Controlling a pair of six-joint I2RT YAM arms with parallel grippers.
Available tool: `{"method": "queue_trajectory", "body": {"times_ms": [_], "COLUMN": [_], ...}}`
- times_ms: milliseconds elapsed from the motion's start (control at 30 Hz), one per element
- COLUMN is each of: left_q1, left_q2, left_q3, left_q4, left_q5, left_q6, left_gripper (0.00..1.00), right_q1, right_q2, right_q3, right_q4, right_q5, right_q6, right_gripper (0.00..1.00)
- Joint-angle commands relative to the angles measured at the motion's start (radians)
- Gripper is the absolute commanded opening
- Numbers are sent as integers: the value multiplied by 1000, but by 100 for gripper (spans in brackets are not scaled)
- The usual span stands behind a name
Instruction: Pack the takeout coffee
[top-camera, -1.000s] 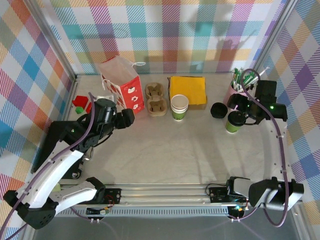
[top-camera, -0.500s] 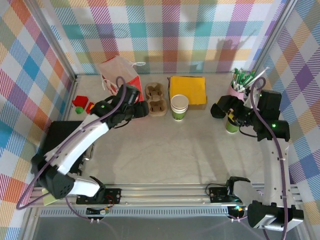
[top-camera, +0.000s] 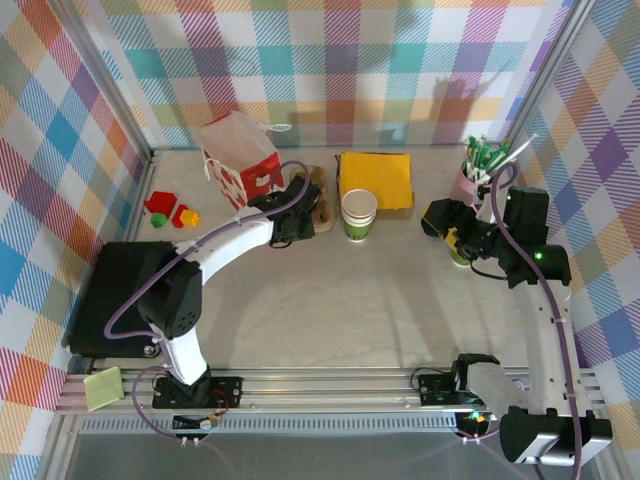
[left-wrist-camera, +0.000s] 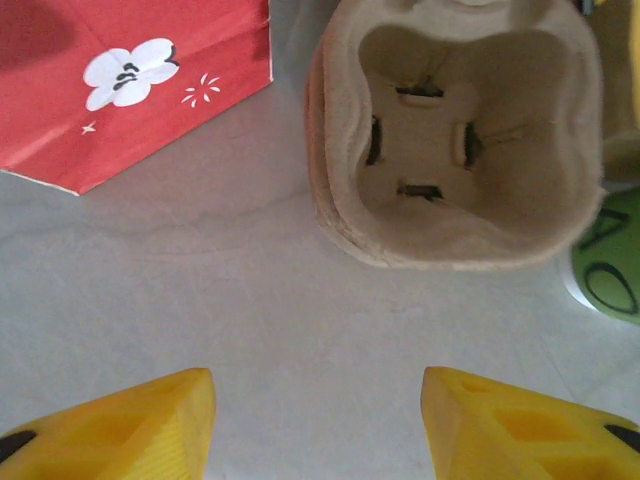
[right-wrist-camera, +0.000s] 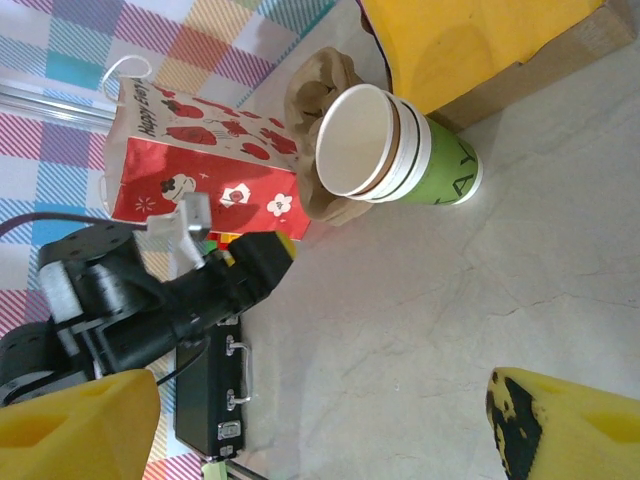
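The takeout coffee (top-camera: 461, 257) stands at the right of the table, mostly hidden under my right gripper (top-camera: 455, 232), so just a green sliver shows. In the right wrist view that gripper (right-wrist-camera: 320, 400) is open, its yellow fingers wide apart with bare table between them. My left gripper (top-camera: 295, 222) reaches over the near end of the brown pulp cup carrier (top-camera: 322, 208). Seen from the left wrist, the gripper (left-wrist-camera: 315, 385) is open with nothing in it, and the carrier (left-wrist-camera: 460, 140) lies just beyond the fingertips.
A nested stack of cups (top-camera: 358, 215) stands right of the carrier, with a yellow napkin box (top-camera: 376, 180) behind. The red paper bag (top-camera: 238, 155) is at the back left. A black lid (top-camera: 433, 215), a pink holder of stirrers (top-camera: 478, 170) and a black case (top-camera: 115, 295) are also here.
My left arm has swung right from beside the red bag to the carrier, its jaws narrowing. The right gripper has shifted left and nearer, covering the single cup.
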Motion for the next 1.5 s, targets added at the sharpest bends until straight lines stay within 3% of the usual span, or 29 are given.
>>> {"method": "queue_trajectory", "body": {"times_ms": [0,100,500,833,1233,1467], "left_q1": [4,11,46,53,62,69], "left_q2": [45,84,202,219,232,224], "left_q3": [51,68,158,171,177,185], "left_q4": [59,91,108,113,122,124], "left_q5": [-46,-50,-70,-67,-51,-43], "left_q6": [-29,-34,-34,-24,-32,-30], "left_gripper": [54,46,35,27,25,16], "right_q1": [9,11,11,12,12,11], "right_q2": [0,1,17,34,33,28], "right_q3": [0,0,10,20,15,19], "right_q4": [-5,-12,-30,-38,-47,-53], "right_q5": [0,7,9,6,12,16], "right_q6": [-22,-32,-52,-55,-54,-52], "right_gripper": [85,85,85,85,85,84]}}
